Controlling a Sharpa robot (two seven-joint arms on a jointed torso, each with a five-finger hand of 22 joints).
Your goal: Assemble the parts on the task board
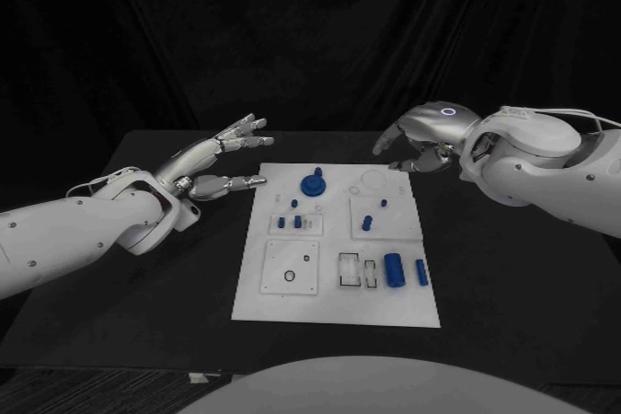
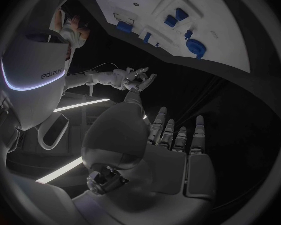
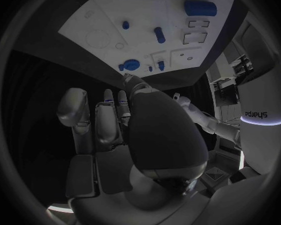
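Two hands are hovering by the far end of the white board [image 1: 336, 297], which is lying in the middle of the black bench [image 1: 155, 297]. The left hand [image 1: 217, 158] is hanging just beside the board's far left corner with its fingers [image 1: 246, 127] spread and grasping nothing. The right hand [image 1: 416, 140] is hanging over the far right corner, its fingers curled downward with nothing seen between them.

Several blue parts are sitting on the board: a round knob [image 1: 312, 182] near the far edge, small pegs [image 1: 293, 222] toward the middle, another peg [image 1: 368, 222] to their right, and a thick cylinder [image 1: 393, 269] with a thinner rod [image 1: 421, 271] beside it near the board's right edge.

Judging from this, no part is being handled yet. The risks ahead look plain: the loose cylinder and rod could be rolling off if a finger is brushing them, the small pegs could be slipping from a shallow pinch, and both hands reaching for the knob together could be colliding.
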